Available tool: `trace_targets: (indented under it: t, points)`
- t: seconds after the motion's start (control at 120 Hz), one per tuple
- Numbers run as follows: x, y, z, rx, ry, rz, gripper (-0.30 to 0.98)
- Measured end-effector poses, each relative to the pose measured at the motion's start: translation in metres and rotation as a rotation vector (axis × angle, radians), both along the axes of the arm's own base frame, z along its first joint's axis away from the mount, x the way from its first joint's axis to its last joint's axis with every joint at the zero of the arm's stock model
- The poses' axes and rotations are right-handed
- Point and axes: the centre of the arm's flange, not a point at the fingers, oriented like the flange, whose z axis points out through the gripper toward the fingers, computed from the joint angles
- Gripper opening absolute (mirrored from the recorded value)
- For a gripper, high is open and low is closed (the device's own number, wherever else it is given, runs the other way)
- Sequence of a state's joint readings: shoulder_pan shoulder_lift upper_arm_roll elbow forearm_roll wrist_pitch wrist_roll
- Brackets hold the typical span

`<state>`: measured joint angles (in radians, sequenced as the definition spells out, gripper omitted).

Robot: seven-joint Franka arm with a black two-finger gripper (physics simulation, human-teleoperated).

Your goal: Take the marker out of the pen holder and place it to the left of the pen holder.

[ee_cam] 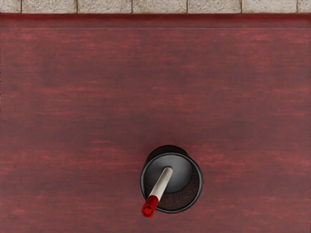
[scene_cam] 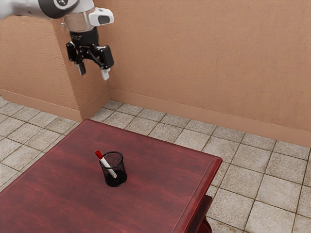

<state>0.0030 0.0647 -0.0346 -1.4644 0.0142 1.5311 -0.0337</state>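
Dark red, streaked wood makes up the surface (scene_cam: 160,194) before you. Your gripper (scene_cam: 94,73) hangs well above it, fingers spread wide, holding nothing. Inside the round black mesh pen holder (scene_cam: 120,173), the slim white marker (scene_cam: 107,165) leans, red cap past the rim.

Marker (scene_cam: 106,164): one. Pen holder (scene_cam: 121,171): one, containing the single marker. Counter (scene_cam: 160,170): one. Robot arm (scene_cam: 29,8): one. Claw (scene_cam: 94,74): one, comprising two fingers (scene_cam: 106,74). Floor (scene_cam: 272,194): one, laid with tiles by the dozen. Items carried by the counter: two in all, namely one marker and one pen holder.
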Motion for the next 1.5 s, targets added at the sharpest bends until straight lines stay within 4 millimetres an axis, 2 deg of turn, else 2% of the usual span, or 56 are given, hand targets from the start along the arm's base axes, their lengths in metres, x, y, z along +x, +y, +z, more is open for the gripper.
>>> trace_targets:
  t: [0.1,0.267,0.35,0.433,0.517,0.558,0.692,0.758,0.85,0.9,0.983,1.05,1.1,1.183,1.217,1.325,1.408,1.5]
  points:
    - [0.001,-0.005,0.003,0.008,0.001,-0.008,0.69]
    - [0.001,0.0,-0.007,0.015,0.022,0.001,0.69]
    - [-0.031,0.003,-0.012,0.019,0.027,0.006,0.69]
    - [-0.051,0.004,-0.04,0.021,0.053,0.005,0.69]
    - [-0.07,0.0,-0.091,0.022,0.074,-0.003,0.69]
    - [-0.074,0.001,-0.117,0.02,0.083,-0.002,0.69]
    - [-0.079,0.002,-0.174,0.016,0.107,0.007,0.69]
    - [-0.079,0.003,-0.195,0.014,0.11,0.012,0.69]
    - [-0.075,0.004,-0.207,0.002,0.068,0.025,0.69]
    - [-0.078,0.012,-0.208,-0.018,0.023,0.052,0.69]
    - [-0.098,0.044,-0.227,-0.092,0.002,0.16,0.69]
    - [-0.112,0.05,-0.241,-0.129,-0.007,0.201,0.69]
    - [-0.118,0.048,-0.24,-0.152,-0.027,0.213,0.69]
    - [-0.126,0.042,-0.224,-0.207,-0.061,0.22,0.69]
    - [-0.129,0.04,-0.225,-0.223,-0.055,0.222,0.69]
    - [-0.127,0.038,-0.251,-0.245,0.005,0.225,0.69]
    - [-0.102,0.036,-0.263,-0.243,0.025,0.212,0.69]
    - [-0.084,0.035,-0.268,-0.242,0.028,0.197,0.69]
